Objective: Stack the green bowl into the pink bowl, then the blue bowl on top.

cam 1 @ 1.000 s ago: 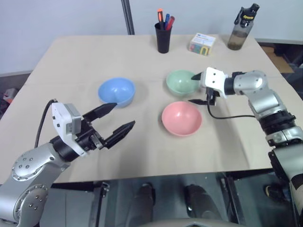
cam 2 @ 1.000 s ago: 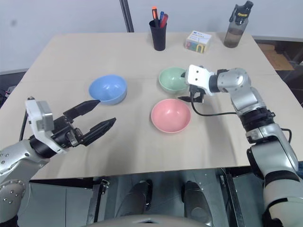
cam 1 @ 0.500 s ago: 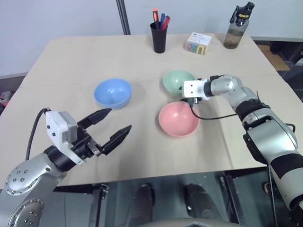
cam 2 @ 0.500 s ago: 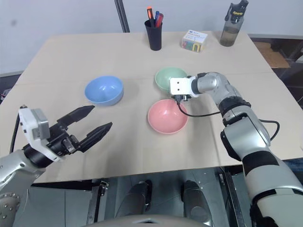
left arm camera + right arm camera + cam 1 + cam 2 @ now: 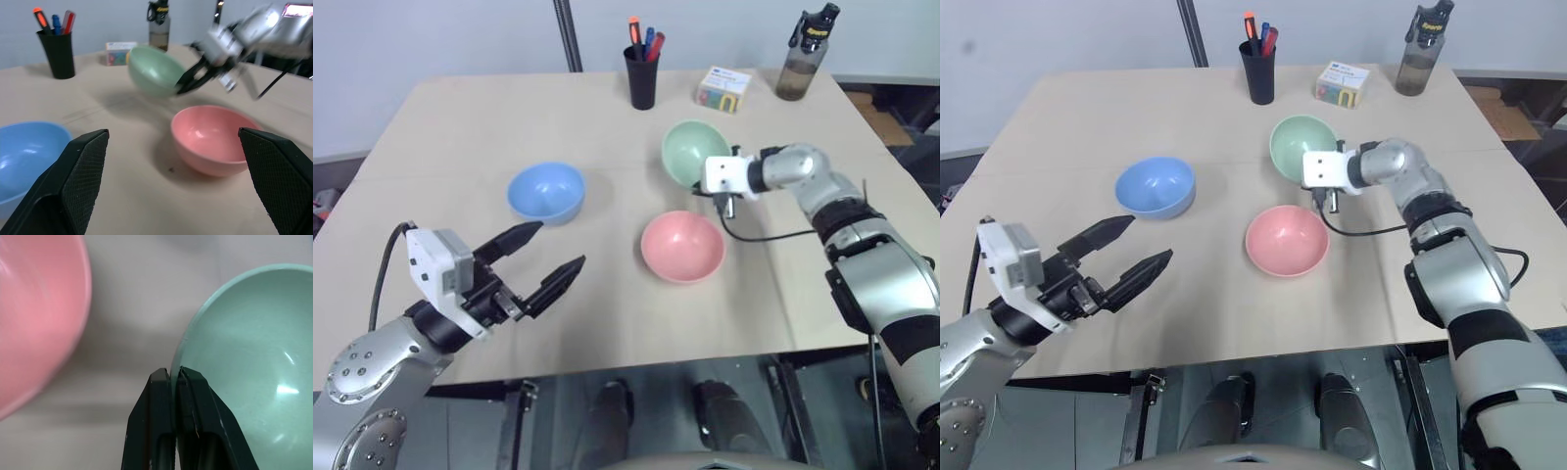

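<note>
No text, label or number can be read with any certainty. The small box (image 5: 729, 89) at the back of the counter (image 5: 460, 137) carries coloured printing and a pale top panel, too small to make out. The dark water bottle (image 5: 806, 55) shows a yellowish mark near its cap, which may be a brand, but the letters cannot be told. The pens in the black cup (image 5: 643, 70) show no legible print
</note>
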